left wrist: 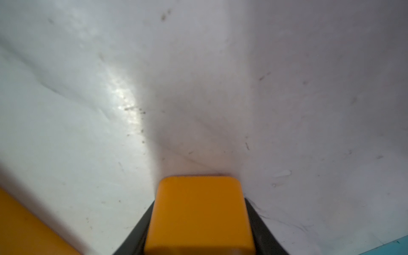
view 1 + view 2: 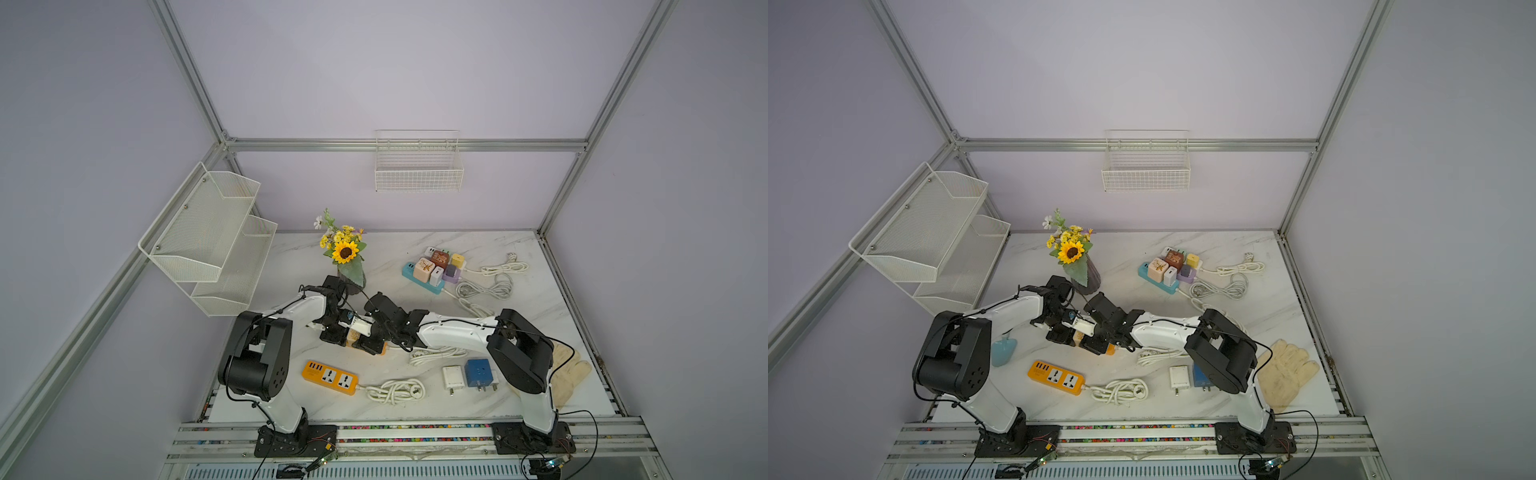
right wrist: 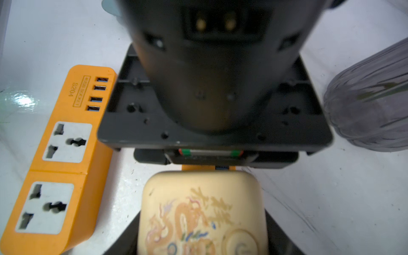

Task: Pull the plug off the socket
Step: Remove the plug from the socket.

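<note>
One cream plug (image 3: 203, 212), two orange socket strips (image 3: 59, 159) (image 1: 198, 218), two loose adapters (image 2: 452, 376) (image 2: 479, 372)

My left gripper (image 2: 338, 334) and right gripper (image 2: 370, 343) meet mid-table, before the vase (image 2: 352, 279); plug (image 3: 203, 212) sits on socket strip (image 1: 199, 216) between them; spare strip (image 2: 330, 377) lies nearer me, left of 2 loose adapters (image 2: 452, 376); glove (image 2: 569, 374) far right; loaded strip (image 2: 424, 278) back right.
</note>
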You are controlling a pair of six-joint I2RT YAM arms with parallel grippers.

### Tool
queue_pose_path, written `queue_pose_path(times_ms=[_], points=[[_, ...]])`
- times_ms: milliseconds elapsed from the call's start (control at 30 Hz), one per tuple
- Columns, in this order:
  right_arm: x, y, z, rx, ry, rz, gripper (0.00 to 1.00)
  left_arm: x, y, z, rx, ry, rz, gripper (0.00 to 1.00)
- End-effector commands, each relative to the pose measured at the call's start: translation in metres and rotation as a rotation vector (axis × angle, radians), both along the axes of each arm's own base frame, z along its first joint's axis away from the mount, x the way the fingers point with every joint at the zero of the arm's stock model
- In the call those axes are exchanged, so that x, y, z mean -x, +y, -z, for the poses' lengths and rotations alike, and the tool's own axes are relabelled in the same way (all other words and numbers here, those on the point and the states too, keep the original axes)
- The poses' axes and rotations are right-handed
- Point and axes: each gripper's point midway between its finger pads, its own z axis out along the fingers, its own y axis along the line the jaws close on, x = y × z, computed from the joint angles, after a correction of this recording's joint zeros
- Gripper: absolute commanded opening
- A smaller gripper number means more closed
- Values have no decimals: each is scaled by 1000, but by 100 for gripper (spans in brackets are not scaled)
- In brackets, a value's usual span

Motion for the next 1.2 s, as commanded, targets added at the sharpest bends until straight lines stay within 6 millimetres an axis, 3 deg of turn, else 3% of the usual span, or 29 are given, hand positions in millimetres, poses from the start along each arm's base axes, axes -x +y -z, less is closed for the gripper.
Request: queue_pose_path(times_ms=[0,300,833,967,1167], points=[[-12,16,-104,-216,-192,-18,28,13,35,25,-176,69,-10,0],[4,30,-121,-285,31,-69,27,13,36,26,-194,83,-12,0],[-10,21,-117,-318,154,-17,26,6,37,25,-207,59,-3,0],[-13,19,-121,-305,105,-10,25,5,37,25,-206,52,0,0],[-7,10,-133,-293,-150,-33,25,9,37,27,-213,84,2,0]])
